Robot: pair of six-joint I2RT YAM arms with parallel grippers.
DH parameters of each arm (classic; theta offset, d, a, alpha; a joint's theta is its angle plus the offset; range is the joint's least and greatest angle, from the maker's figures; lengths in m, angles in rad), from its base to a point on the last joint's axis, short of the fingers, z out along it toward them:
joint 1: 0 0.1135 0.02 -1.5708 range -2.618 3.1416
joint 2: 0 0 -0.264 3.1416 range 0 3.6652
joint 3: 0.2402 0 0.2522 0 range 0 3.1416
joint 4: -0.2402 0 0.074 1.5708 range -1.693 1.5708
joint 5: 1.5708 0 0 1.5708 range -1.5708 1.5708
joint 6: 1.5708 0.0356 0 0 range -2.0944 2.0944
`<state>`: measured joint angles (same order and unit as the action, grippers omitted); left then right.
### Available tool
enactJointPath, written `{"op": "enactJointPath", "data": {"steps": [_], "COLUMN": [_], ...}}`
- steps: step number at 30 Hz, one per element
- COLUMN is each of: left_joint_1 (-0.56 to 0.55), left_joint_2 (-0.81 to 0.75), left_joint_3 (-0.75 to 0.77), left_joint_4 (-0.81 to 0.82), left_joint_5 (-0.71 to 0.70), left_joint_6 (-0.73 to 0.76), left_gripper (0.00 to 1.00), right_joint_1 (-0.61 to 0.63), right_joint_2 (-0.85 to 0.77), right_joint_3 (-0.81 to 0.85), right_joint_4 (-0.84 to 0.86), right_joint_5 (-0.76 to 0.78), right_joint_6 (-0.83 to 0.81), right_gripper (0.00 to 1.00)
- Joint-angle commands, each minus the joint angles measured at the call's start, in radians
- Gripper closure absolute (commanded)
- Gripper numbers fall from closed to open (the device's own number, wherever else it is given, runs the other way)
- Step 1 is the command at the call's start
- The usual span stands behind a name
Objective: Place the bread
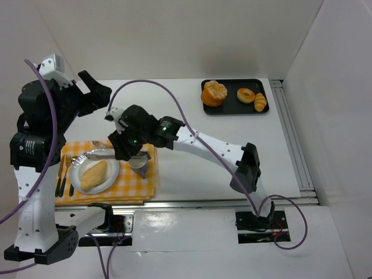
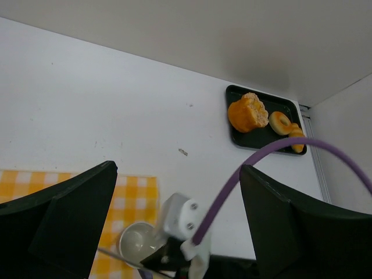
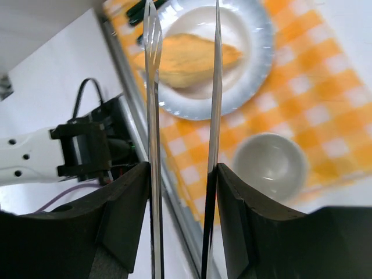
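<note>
A long golden bread (image 1: pixel 95 173) lies on the white plate (image 1: pixel 111 167) on the yellow checked cloth (image 1: pixel 142 187). It also shows in the right wrist view (image 3: pixel 192 58), on the plate (image 3: pixel 253 35). My right gripper (image 1: pixel 127 149) (image 3: pixel 183 174) is shut on metal tongs (image 1: pixel 107 154) (image 3: pixel 153 87). The tong tips hang apart above the plate and hold nothing. My left gripper (image 1: pixel 97 93) (image 2: pixel 177 170) is open and empty, raised over the back left of the table.
A black tray (image 1: pixel 232 108) (image 2: pixel 263 138) at the back right holds a large bun, a ring bun and a croissant. A white cup (image 1: pixel 139 168) (image 3: pixel 270 160) stands right of the plate. Cutlery (image 1: pixel 64 171) lies left of it.
</note>
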<state>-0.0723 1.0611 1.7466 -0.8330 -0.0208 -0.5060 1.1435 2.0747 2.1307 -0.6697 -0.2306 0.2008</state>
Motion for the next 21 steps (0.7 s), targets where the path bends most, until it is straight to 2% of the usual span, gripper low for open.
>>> {"op": "enactJointPath", "data": {"steps": [1, 3, 6, 7, 9, 10, 13, 15, 17, 21], "left_joint_1": [0.006, 0.006, 0.006, 0.006, 0.006, 0.006, 0.006, 0.006, 0.006, 0.006], "left_joint_2": [-0.015, -0.015, -0.024, -0.024, -0.024, -0.024, -0.024, -0.024, -0.015, -0.006], "left_joint_3": [-0.001, -0.001, -0.001, -0.001, -0.022, -0.022, -0.032, -0.041, -0.041, -0.041], "left_joint_4": [0.054, 0.054, 0.054, 0.054, 0.075, 0.075, 0.075, 0.084, 0.084, 0.084], "left_joint_5": [-0.005, -0.005, -0.019, -0.030, -0.019, -0.010, 0.001, 0.001, 0.001, 0.001], "left_joint_6": [-0.020, -0.009, 0.000, 0.000, 0.000, 0.000, 0.000, 0.000, 0.000, 0.000], "left_gripper": [0.00, 0.00, 0.00, 0.00, 0.00, 0.00, 0.00, 0.00, 0.00, 0.00], "right_joint_1": [-0.088, -0.145, -0.316, -0.420, -0.526, -0.629, -0.769, -0.896, -1.035, -1.183], "right_joint_2": [-0.117, -0.169, -0.319, -0.393, -0.462, -0.513, -0.538, -0.538, -0.538, -0.496], "right_joint_3": [-0.044, -0.109, -0.274, -0.310, -0.415, -0.446, -0.534, -0.578, -0.633, -0.667], "right_joint_4": [-0.002, -0.011, -0.001, -0.001, 0.024, 0.024, 0.024, 0.041, 0.096, 0.168], "right_joint_5": [0.108, 0.158, 0.247, 0.279, 0.327, 0.383, 0.488, 0.475, 0.377, 0.300], "right_joint_6": [-0.008, -0.008, 0.023, 0.046, 0.067, 0.086, 0.107, 0.107, 0.127, 0.152], "right_gripper": [0.45, 0.45, 0.45, 0.45, 0.45, 0.45, 0.42, 0.42, 0.42, 0.42]}}
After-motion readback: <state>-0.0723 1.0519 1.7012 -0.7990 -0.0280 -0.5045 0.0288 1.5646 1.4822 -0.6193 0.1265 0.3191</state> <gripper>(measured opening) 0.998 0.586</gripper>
